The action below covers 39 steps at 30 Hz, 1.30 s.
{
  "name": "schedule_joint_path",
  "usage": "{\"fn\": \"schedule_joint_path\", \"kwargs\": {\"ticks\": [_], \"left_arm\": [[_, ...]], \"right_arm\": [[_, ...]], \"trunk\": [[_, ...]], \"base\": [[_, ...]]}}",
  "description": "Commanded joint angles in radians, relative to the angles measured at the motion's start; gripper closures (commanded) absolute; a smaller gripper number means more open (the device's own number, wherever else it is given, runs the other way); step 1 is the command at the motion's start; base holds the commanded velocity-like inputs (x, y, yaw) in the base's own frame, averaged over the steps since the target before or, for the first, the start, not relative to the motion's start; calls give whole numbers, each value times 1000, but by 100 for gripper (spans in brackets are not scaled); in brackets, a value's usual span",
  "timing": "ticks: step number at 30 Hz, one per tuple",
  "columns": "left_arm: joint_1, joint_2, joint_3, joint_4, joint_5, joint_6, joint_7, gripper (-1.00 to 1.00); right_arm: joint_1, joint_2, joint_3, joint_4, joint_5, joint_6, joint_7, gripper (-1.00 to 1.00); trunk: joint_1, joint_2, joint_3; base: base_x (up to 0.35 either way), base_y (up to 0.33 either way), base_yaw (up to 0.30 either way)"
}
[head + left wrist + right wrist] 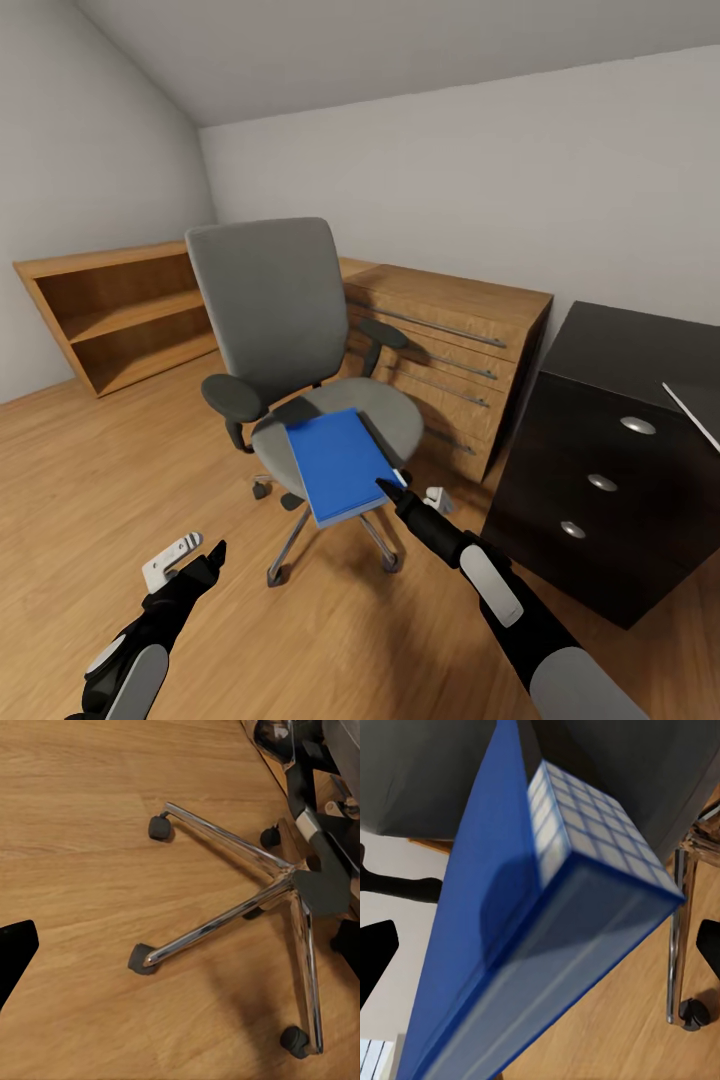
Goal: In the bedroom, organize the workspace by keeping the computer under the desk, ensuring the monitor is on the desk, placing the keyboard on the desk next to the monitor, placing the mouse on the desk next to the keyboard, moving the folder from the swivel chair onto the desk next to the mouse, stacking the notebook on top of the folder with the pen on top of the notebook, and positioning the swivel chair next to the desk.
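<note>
From my head view I see the swivel chair (290, 340) in the middle of the wooden floor (100, 470); the blue folder (340, 465) lies flat on its seat, hanging a bit over the near edge; my right gripper (392, 490) is at the folder's near right corner, and I cannot tell if it touches; my left gripper (205, 555) hangs low on the left, well apart from the chair, holding nothing; the black desk (640, 350) with its drawers stands on the right, past a wooden chest (450, 350).

From my left wrist view I see the chair's shiny legs and little wheels on the floor; both fingers show, so I can tell that hand is wide open.

From my right wrist view the folder's corner sits between my two spread fingers (379, 956); they have not closed on it.

I think I am on the folder step; next I must close on that corner, lift, and carry it right to the desk.
</note>
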<state>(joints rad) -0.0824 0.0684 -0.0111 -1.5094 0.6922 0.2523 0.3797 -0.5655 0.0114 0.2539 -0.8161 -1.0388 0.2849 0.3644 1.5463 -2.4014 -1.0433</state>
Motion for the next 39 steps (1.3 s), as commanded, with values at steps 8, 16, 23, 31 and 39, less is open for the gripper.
{"fn": "schedule_joint_path", "kwargs": {"ticks": [8,16,23,31,39], "left_arm": [[0,1,-1,-2,8,3,7,-100],[0,1,-1,-2,9,2,7,-100],[0,1,-1,-1,9,3,7,-100],[0,1,-1,1,10,3,8,-100],[0,1,-1,1,10,3,8,-100]], "right_arm": [[0,0,0,0,-9,5,1,-100],[0,0,0,0,-9,5,1,-100],[0,0,0,0,-9,5,1,-100],[0,0,0,0,-9,5,0,-100],[0,0,-1,0,-8,4,-2,100]], "trunk": [[0,0,-1],[0,0,-1],[0,0,-1],[0,0,-1],[0,0,-1]], "base": [[9,5,0],[0,0,0],[57,81,0],[55,63,0],[6,7,0]]}}
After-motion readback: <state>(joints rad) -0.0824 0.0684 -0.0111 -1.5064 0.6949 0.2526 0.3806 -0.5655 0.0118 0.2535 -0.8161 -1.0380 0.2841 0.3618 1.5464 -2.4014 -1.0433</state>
